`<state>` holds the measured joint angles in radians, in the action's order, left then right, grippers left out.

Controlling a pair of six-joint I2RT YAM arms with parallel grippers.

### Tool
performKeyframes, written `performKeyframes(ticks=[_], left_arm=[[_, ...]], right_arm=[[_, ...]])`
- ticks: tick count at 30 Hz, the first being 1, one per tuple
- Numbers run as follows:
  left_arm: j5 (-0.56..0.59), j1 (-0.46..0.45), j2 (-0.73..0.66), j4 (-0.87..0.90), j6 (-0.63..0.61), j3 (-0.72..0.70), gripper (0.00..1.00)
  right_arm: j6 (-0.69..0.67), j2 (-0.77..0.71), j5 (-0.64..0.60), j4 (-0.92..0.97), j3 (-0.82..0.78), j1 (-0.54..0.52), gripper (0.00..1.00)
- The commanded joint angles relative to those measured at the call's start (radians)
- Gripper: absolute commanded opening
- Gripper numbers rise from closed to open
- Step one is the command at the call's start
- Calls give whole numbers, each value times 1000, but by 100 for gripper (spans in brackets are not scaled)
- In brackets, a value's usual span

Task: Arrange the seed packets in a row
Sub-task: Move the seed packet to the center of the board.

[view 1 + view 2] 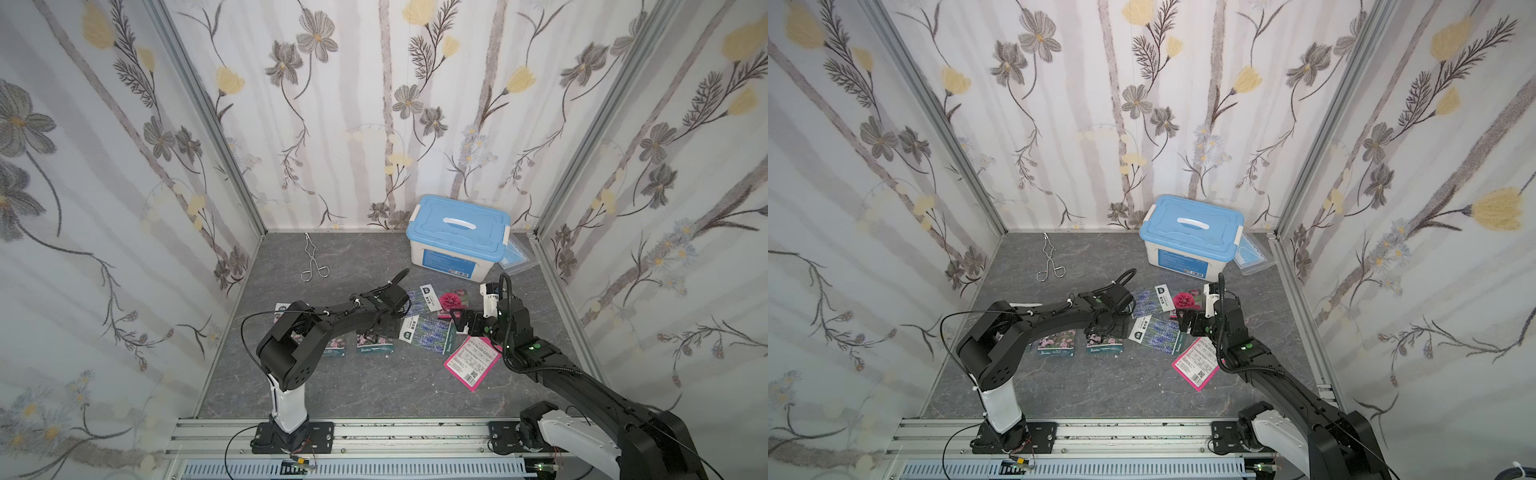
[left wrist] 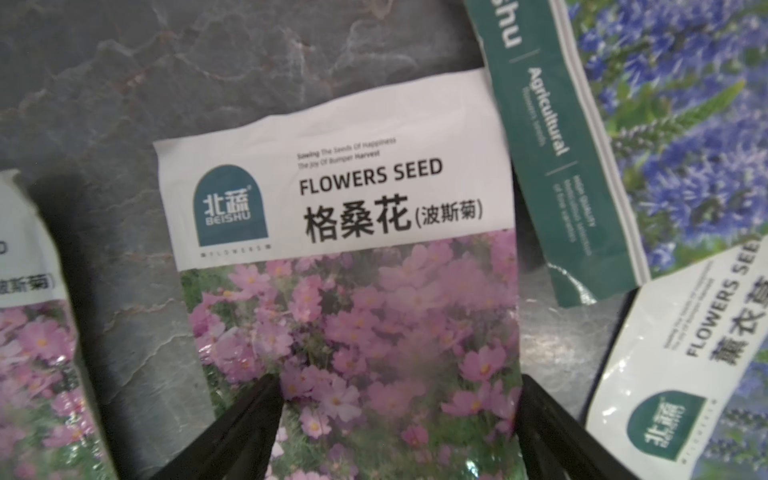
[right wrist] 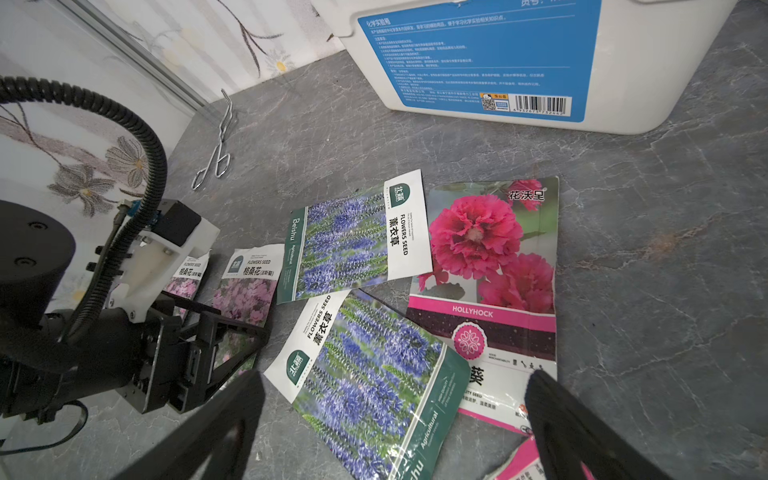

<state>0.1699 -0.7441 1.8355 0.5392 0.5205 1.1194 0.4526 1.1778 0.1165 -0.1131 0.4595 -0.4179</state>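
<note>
Two pink-flower seed packets [image 1: 374, 344] [image 1: 335, 348] lie face up side by side. My left gripper [image 2: 399, 386] hangs open low over the right one [image 2: 345, 257], its fingers [image 2: 249, 415] straddling the packet's lower part. To their right lie two lavender packets [image 1: 428, 332] [image 1: 419, 301], a magenta-flower packet [image 1: 453, 301] and a pink packet [image 1: 471, 361] with its printed back up. My right gripper [image 3: 395, 374] is open above the nearer lavender packet [image 3: 374, 386], holding nothing. Under the left arm a white packet top [image 1: 282, 308] shows.
A blue-lidded white box [image 1: 457, 232] stands at the back right, with a clear blue-edged pouch [image 1: 515, 255] beside it. Metal tongs [image 1: 313, 262] lie at the back left. Patterned walls enclose the grey table [image 1: 374, 386] on three sides.
</note>
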Motion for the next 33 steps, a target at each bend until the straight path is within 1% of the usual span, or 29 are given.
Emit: performKeyframes(ticks=[1,12,20,28,33], left_arm=[[14,3,-12,61,-4,-17,88],[14,14,-38,62,-4,-45,87],[8,31,-74,56,-26,-61,88],[-30,15,-119,37,-61,-2,93],[-60,-10,-90,33,-79,76,96]], right_arm=[[9,6,20,-49,-1,0,100],[5,-2,18,-42,-1,-1,100],[-3,-3,21,-34,4,1,100],[6,35,58,-59,20,-2,100],[25,6,86,-74,18,5,100]])
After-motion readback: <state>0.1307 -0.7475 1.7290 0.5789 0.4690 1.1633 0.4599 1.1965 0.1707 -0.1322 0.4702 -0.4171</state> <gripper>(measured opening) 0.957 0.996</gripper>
